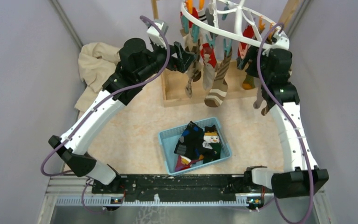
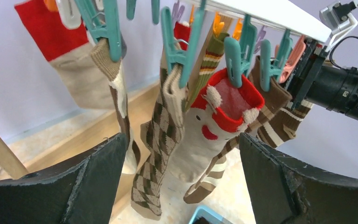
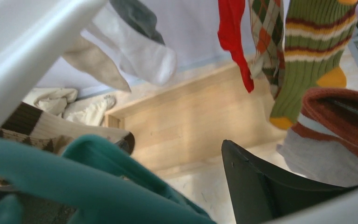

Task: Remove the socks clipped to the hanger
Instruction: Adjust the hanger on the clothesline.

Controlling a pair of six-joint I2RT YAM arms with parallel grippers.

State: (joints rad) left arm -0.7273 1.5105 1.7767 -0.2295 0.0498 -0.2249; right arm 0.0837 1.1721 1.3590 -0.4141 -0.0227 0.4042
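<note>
The hanger hangs over the far side of the table, above a wooden stand. Socks are clipped along its rim and dangle toward the stand's base.

The left gripper is raised to the hanger's left side, next to the hanging row. In its wrist view the left gripper is spread wide with nothing held. Beyond its fingers an argyle sock and a snowman sock hang from teal clips. A red and beige sock hangs further left.

The right gripper is up under the hanger's right side, among the socks there. Its wrist view shows only one dark finger, with a teal clip and the white frame close to the lens. That gripper is open. Past it hang a green striped sock, a red sock and a white sock. A brown and grey sock lies just beside the finger.

A blue basket sits on the table between the arms, nearer their bases. It holds several loose socks, one with a snowman face. A beige cloth lies crumpled at the far left.
</note>
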